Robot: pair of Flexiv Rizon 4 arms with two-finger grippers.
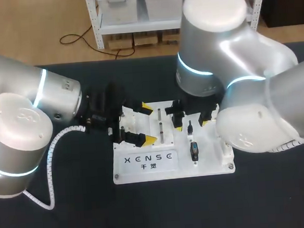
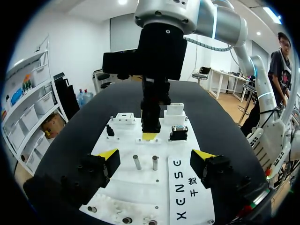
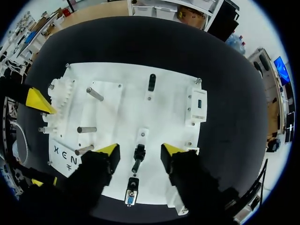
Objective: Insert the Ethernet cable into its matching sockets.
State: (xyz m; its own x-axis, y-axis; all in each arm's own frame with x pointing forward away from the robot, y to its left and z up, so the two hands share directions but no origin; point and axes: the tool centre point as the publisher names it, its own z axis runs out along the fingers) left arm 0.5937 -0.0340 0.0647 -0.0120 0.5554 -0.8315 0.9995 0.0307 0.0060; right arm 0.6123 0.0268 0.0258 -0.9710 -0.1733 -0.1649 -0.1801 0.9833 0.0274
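A white board (image 1: 135, 173) (image 3: 122, 103) lies in the middle of the black table. On it stands a short black cable plug (image 1: 190, 127) (image 3: 139, 157), and my right gripper (image 1: 190, 123) (image 3: 140, 150) hangs straight over it, fingers apart with the plug between them and a gap on each side. A white socket block (image 3: 197, 104) (image 2: 174, 112) sits near the board's edge beside that gripper. My left gripper (image 1: 148, 123) (image 2: 155, 154) is open at the board's left end, holding nothing and facing my right gripper (image 2: 151, 117).
Three metal pegs (image 2: 145, 162) stand just ahead of the left fingers. A dark multi-pin connector (image 1: 195, 151) (image 3: 131, 194) lies on the board under the right gripper's near side. Another small black plug (image 3: 151, 82) (image 2: 109, 130) stands farther along the board.
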